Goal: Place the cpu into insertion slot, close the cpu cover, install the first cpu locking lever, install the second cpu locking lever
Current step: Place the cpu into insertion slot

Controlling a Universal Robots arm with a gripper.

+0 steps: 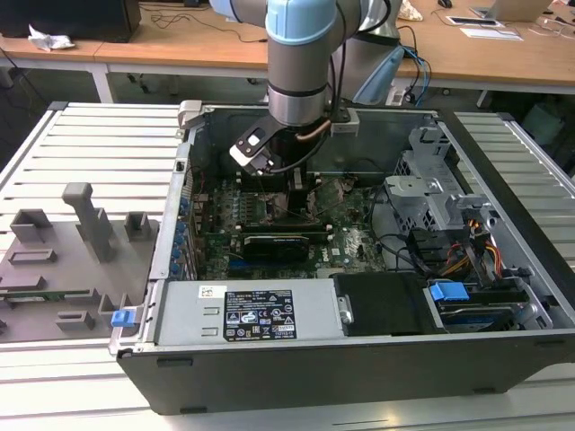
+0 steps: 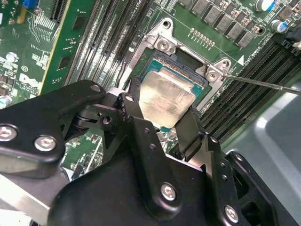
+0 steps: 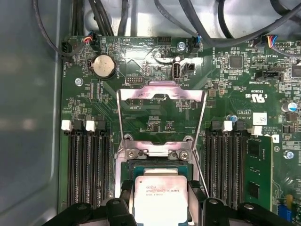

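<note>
My gripper [image 2: 162, 115] is shut on the cpu [image 2: 167, 99], a pale silver square chip held by two opposite edges between black fingers [image 2: 131, 101]. The chip sits right over the insertion slot [image 2: 188, 61], whose dark socket and blue-green rim show past its far edge. In the first wrist view the cpu [image 3: 160, 197] lies between the fingertips [image 3: 127, 193] at the insertion slot [image 3: 160, 167]. The cpu cover [image 3: 162, 92] stands swung open beyond the slot. Two thin wire levers [image 3: 118, 117] run along its sides, unlatched. In the exterior view the gripper [image 1: 287, 193] reaches down into the case.
Black memory slots [image 3: 84, 165] flank the socket on both sides. A long black card [image 1: 274, 242] lies across the green board, a power supply [image 1: 260, 314] lies in front of it, and a drive cage with cables [image 1: 440, 197] stands to the exterior view's right. A grey fixture tray [image 1: 63, 260] sits outside the case.
</note>
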